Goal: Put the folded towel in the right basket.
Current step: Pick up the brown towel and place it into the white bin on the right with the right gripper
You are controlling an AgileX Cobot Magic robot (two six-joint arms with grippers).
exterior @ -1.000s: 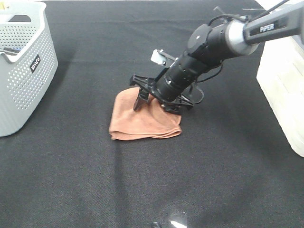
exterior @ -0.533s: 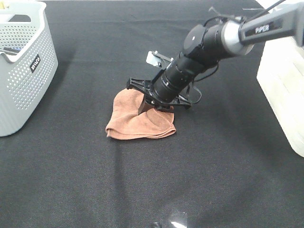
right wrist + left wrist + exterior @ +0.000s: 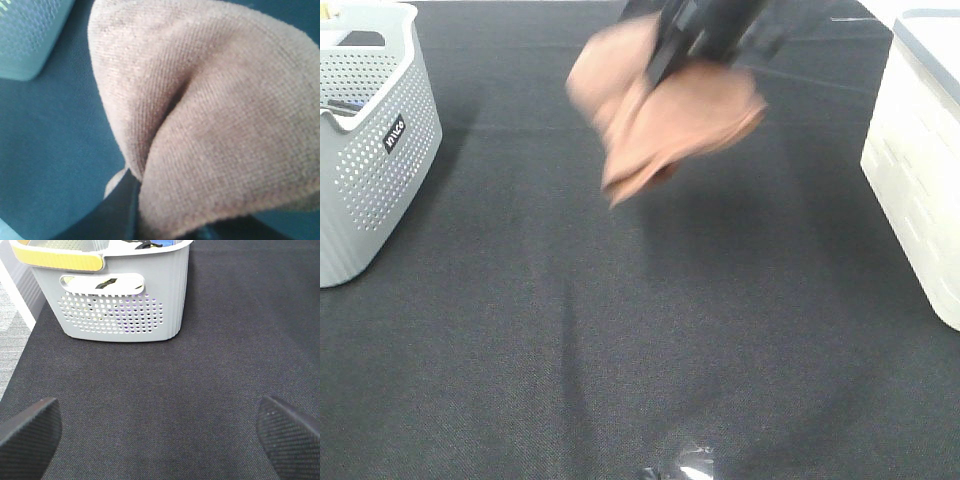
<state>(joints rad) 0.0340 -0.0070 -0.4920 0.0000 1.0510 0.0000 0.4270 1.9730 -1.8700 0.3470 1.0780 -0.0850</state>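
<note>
The folded towel [image 3: 665, 110] is salmon-brown and hangs in the air, blurred, high above the black table near the top middle of the exterior view. My right gripper [image 3: 665, 45] is shut on the towel's upper part; only its dark end shows at the top edge. The towel [image 3: 210, 115] covers most of the right wrist view. The right basket [image 3: 925, 160] is white and stands at the right edge. My left gripper [image 3: 160, 435] is open and empty, its two dark pads low over bare table in front of the grey basket [image 3: 112, 287].
A grey perforated basket [image 3: 365, 130] stands at the far left, with items inside it. The black cloth table [image 3: 620, 350] spreads between the two baskets. A small shiny object [image 3: 682, 468] lies at the front edge.
My right gripper has lifted the towel off the table, up and toward the back. The towel now hangs in the air instead of lying flat. The left arm has not visibly moved.
</note>
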